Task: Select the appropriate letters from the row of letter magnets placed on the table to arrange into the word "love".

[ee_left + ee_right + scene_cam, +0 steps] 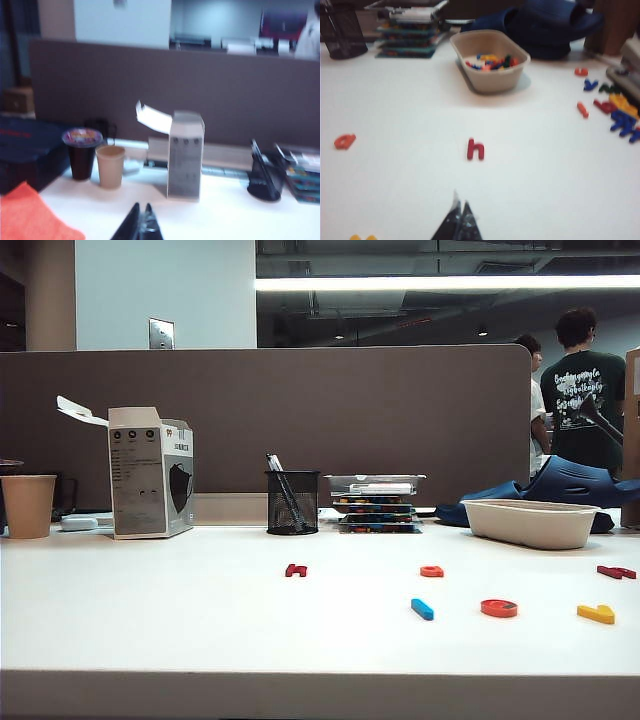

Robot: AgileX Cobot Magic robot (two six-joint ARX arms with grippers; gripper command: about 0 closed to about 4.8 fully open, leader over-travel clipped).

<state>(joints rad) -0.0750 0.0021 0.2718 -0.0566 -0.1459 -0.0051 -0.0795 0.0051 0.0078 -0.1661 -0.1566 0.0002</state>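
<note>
- Letters first: the blue bar [422, 609], the orange-red ring [498, 608] and the yellow angular piece [596, 614] lie in one row near the front of the table [150, 640], apart from each other. I read that as "l", "o", "v" set out in reading order.
- I cannot pick out the dark green round letter anywhere for sure, so I judge the word lacks its "e".
- Farther back lie the leftovers: a dark red letter [295, 570], a second orange-red one [431, 571] and a red one [616, 572], well clear of the front row so they do not muddle the word.
- The right gripper [460, 220] is clenched on nothing, low over bare table, with the red "h" [475, 149] ahead of it.
- The left gripper [141, 220] looks pinched together and empty too, facing the paper cup [110, 166] and the white box [185, 155].
- Neither arm shows in the exterior view; both are moving, clear of the letters.
</note>
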